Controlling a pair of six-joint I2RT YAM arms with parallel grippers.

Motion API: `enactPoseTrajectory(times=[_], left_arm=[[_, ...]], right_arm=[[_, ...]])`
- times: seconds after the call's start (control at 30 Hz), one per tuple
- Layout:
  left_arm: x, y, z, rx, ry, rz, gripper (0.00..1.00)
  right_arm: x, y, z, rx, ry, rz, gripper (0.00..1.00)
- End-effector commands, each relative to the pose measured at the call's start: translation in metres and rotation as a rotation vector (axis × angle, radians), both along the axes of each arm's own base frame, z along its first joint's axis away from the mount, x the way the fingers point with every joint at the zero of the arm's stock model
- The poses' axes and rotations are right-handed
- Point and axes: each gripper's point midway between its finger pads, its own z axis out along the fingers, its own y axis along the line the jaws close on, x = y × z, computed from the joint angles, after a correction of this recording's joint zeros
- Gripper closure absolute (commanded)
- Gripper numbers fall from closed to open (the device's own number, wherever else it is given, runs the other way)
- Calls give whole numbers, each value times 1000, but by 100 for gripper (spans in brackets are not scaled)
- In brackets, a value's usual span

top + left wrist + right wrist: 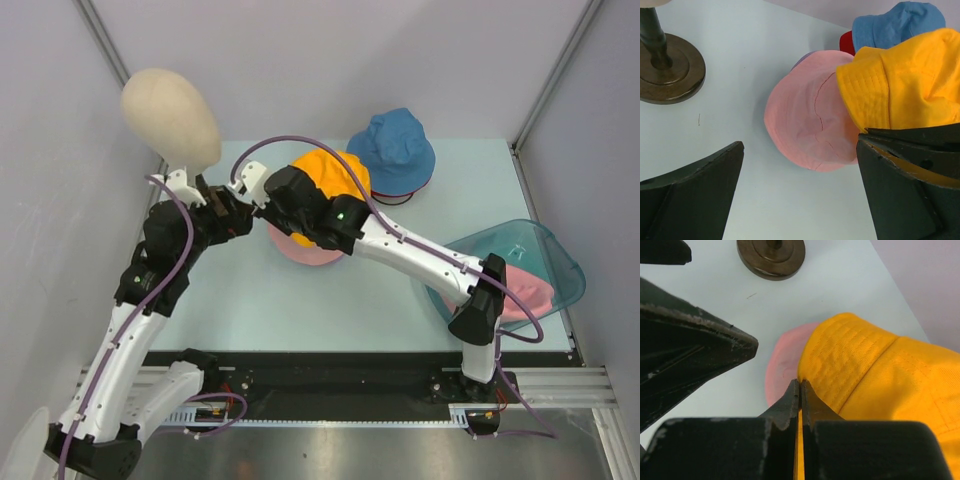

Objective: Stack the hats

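The orange hat (pixel 335 175), pinched by its brim in our closed right end effector (pixel 800 390), hangs over the pink hat (pixel 805 115) near the far edge of the tabletop (pixel 300 300), so we should centre crown over crown before releasing, our left end effector (pixel 800 144) wide open, empty.

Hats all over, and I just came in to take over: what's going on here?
The right tool is shut on the brim of the orange hat, holding it partly over the pink hat on the table. The left tool is open beside them, holding nothing. The blue hat sits on a red hat farther back.
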Motion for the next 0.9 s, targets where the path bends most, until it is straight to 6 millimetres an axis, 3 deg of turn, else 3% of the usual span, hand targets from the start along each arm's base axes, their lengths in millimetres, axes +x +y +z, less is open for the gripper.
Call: enactPoseTrajectory(times=[0.0, 0.07, 0.23, 0.27, 0.33, 0.47, 0.57, 0.63, 0.87], left_arm=[[-2, 2, 4, -51, -16, 15, 0], [-1, -15, 15, -119, -56, -59, 0], [1, -45, 20, -317, -68, -157, 0], [2, -49, 11, -341, -43, -166, 0], [2, -58, 13, -413, -40, -198, 1], [4, -67, 0, -476, -8, -223, 4], [7, -70, -2, -496, -8, -233, 8], [8, -73, 6, -523, -43, -256, 11], [14, -81, 1, -571, -35, -281, 19]], right_arm=[[2, 4, 7, 76, 11, -9, 100], [3, 1, 7, 82, 12, -8, 100], [1, -4, 7, 106, -7, -21, 100], [2, -4, 9, 120, -13, -27, 100], [0, -7, 11, 130, -15, -33, 100], [-2, -10, 19, 175, -29, -38, 100], [-5, -12, 24, 210, -28, -37, 100], [-8, -10, 27, 229, -26, -21, 100], [-12, -5, 22, 230, -14, 21, 100]])
